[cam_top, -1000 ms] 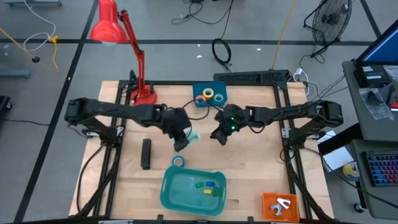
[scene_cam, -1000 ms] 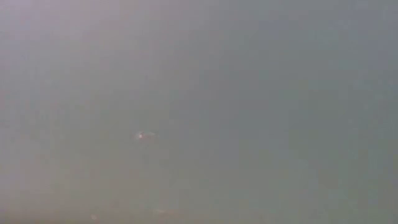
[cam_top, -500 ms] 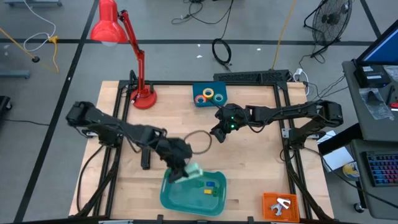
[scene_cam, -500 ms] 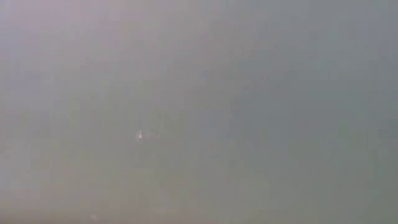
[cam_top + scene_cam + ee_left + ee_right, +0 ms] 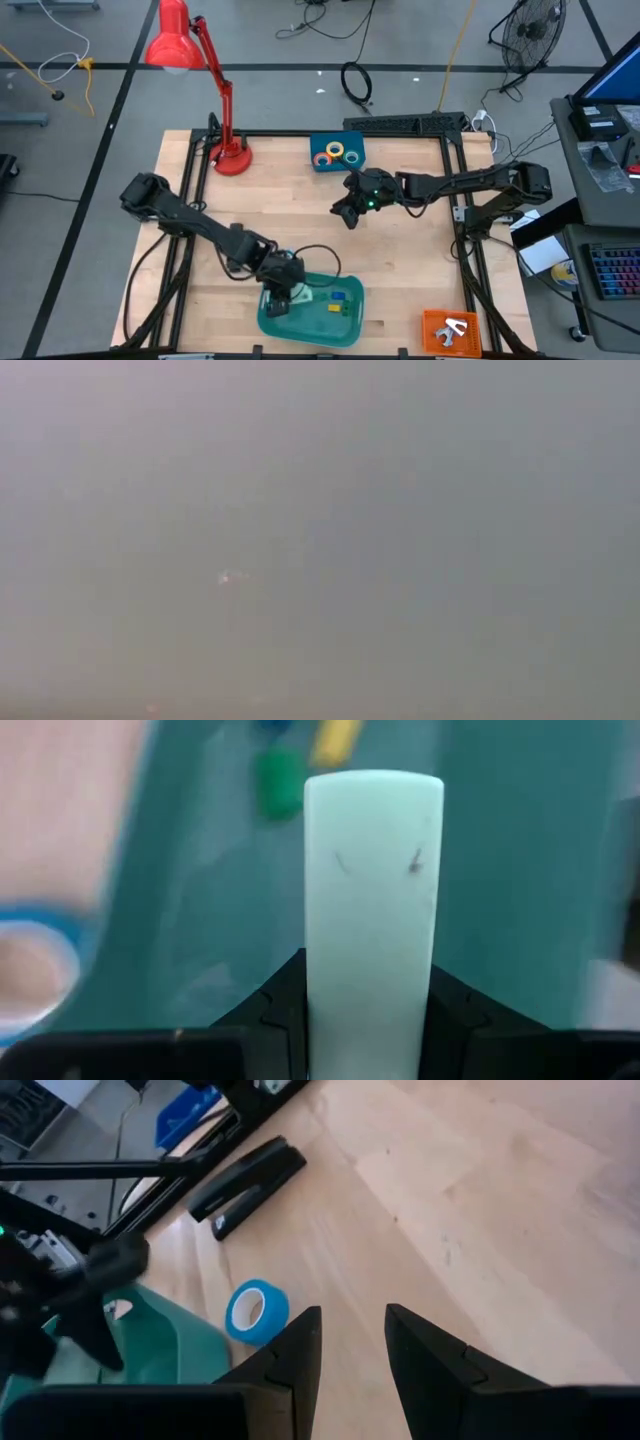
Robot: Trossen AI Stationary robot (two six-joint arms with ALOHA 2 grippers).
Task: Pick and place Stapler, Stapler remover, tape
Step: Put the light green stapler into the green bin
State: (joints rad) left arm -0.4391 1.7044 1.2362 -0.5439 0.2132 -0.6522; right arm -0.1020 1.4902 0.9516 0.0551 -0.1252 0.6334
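Left gripper (image 5: 370, 1010): mine, clamped on the mint block (image 5: 372, 910), lower centre of the high view, over the teal tray (image 5: 345, 325).
Right gripper (image 5: 350, 1342): fingers apart, empty, mid-frame.
Stapler (image 5: 247, 1185): one, on the table left of the tray; long axis toward the back edge; my left arm is nearer.
Tape: one blue roll (image 5: 256, 1311) beside the tray; three in the blue box (image 5: 338, 155), upper centre.
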